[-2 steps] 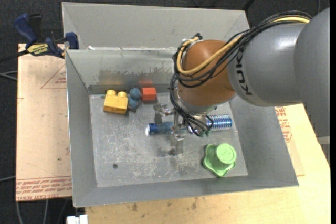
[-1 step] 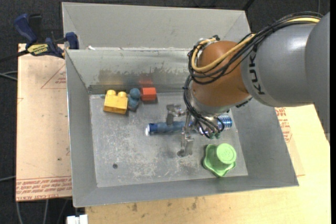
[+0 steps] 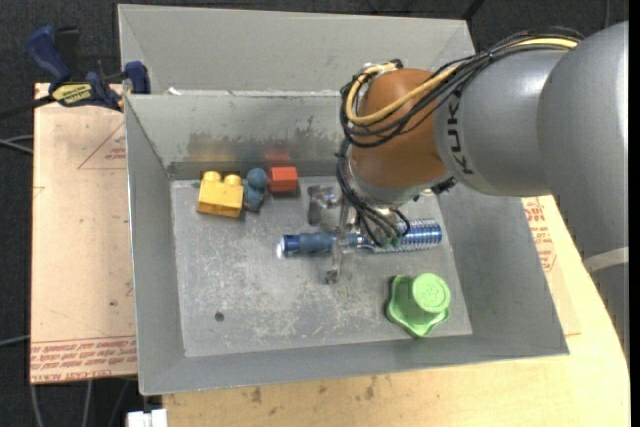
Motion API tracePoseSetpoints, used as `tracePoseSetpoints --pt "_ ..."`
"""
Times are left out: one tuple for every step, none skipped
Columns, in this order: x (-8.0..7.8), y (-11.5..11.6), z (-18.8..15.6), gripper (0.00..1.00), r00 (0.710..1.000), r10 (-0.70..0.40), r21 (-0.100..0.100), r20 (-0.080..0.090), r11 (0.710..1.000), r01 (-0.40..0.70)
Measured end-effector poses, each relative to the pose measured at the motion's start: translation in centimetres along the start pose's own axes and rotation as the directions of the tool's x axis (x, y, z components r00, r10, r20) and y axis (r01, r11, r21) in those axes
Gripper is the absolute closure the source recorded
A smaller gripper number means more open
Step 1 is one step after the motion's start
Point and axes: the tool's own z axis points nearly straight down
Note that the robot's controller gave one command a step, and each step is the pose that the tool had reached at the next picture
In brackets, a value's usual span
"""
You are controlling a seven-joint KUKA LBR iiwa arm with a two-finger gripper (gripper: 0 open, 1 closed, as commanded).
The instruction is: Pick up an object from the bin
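Observation:
My gripper (image 3: 330, 237) hangs low in the middle of the bin, under the arm's orange cover. It is open, with one finger (image 3: 320, 206) behind and the other in front of the handle of a blue brush-like tool (image 3: 300, 244). That tool lies flat, its handle pointing left and its ribbed blue-white end (image 3: 424, 234) pointing right; its middle is hidden by the gripper. A green lobed cap (image 3: 418, 303) lies to the front right of the gripper.
At the back left of the bin floor a yellow toy brick (image 3: 221, 193), a small blue figure (image 3: 256, 187) and an orange-red block (image 3: 284, 179) lie in a row. The arm and its cables cover the bin's right rear.

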Motion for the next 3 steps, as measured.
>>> tracePoseSetpoints --pt "1.9 0.2 -0.2 0.00 0.994 0.108 0.000 -0.002 0.994 -0.108" --pt "1.8 0.2 -0.3 1.00 0.994 0.110 0.000 -0.001 0.994 -0.110" --pt "1.7 0.2 -2.6 1.00 0.994 0.111 0.001 0.001 0.994 -0.111"
